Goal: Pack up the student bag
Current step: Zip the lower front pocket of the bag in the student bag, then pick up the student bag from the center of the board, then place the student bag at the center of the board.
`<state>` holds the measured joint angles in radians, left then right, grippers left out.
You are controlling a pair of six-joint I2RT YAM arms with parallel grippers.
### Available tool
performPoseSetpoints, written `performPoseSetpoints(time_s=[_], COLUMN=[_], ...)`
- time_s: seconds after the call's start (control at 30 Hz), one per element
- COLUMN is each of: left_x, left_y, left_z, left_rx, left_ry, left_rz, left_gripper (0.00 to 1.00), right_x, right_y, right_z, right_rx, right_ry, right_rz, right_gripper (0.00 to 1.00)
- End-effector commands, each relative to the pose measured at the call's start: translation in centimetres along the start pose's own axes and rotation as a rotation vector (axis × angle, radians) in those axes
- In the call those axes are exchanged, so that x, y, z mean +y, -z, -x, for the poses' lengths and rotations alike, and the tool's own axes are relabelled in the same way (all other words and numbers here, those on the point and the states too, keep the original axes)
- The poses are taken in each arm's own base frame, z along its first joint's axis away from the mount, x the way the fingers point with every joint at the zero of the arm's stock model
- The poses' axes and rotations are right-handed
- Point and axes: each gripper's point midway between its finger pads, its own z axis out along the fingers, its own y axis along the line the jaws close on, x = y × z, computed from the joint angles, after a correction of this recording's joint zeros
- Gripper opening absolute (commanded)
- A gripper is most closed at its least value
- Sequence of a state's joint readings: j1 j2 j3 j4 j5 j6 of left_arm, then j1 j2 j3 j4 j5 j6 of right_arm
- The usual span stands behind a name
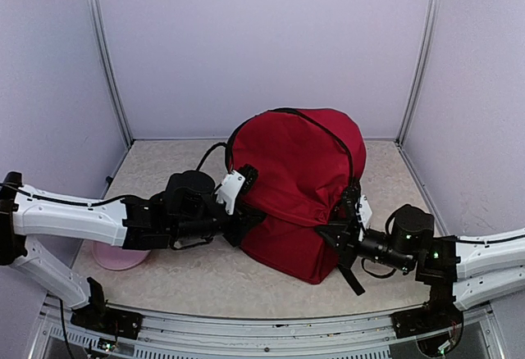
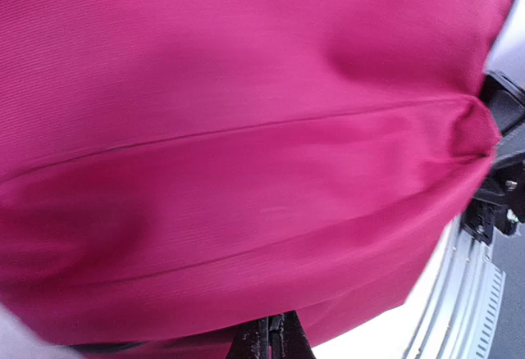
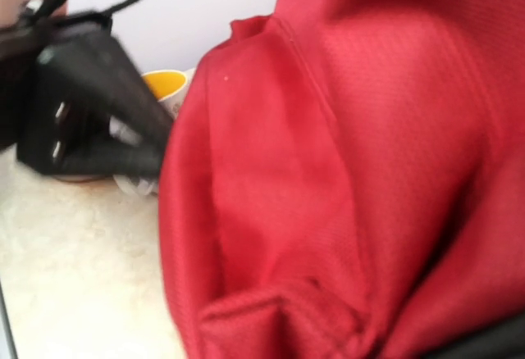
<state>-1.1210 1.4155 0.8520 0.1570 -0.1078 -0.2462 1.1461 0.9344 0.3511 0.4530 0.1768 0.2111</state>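
Note:
The student bag (image 1: 299,187) is a large dark red backpack standing mid-table, with a black zipper line over its top. My left gripper (image 1: 246,221) is against its lower left side. In the left wrist view red fabric (image 2: 246,129) fills the frame, and the left gripper (image 2: 276,334) has its two black fingers pressed together, their tips under a fold of the bag. My right gripper (image 1: 340,234) is at the bag's lower right corner by a black strap. In the right wrist view bag fabric (image 3: 344,170) fills most of the frame and the fingers are hidden.
A pink plate (image 1: 120,255) lies on the table under the left arm. A yellow-and-white object (image 3: 166,84) sits behind the left arm's black gripper body (image 3: 82,113). Pale walls enclose the table on three sides, and a metal rail (image 1: 271,326) runs along the near edge.

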Motion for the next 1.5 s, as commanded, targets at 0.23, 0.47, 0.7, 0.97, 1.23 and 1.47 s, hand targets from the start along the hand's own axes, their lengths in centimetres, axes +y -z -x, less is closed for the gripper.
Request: performPoseSetpoints(time_s=[0.23,0.47,0.7,0.97,1.23,1.47], left_x=[12.2,13.2,6.7,1.5,1.7,8.4], left_y=[4.4,5.2,7.7,12.5,10.6,8.7], left_z=[-3.2,-2.6,5.0,14.3,14.4,12.9], left_rx=[0.06,0.03,-0.083,-0.206,-0.186,-0.12], left_ry=[0.238,0.246,0.108,0.061,0.043,0.199], left_rz=[0.33,0.326,0.227,0.085,0.053,0.047], left_gripper=[0.0,0.0,0.0,0.0,0.0,0.99], right_x=[-5.5,-6.7,-5.1,-7.0,-8.9,-12.8], right_y=[4.6,6.2,7.5,7.0,5.4,5.3], right_z=[1.1,1.1,11.8,17.8,19.3,16.6], right_rx=[0.043,0.036,-0.14,-0.086,-0.04,0.046], right_ry=[0.047,0.016,-0.103,-0.136,-0.119,-0.194], right_rz=[-0.154,-0.182,-0.135,-0.29,-0.35,-0.446], right_gripper=[0.0,0.0,0.0,0.0,0.0,1.0])
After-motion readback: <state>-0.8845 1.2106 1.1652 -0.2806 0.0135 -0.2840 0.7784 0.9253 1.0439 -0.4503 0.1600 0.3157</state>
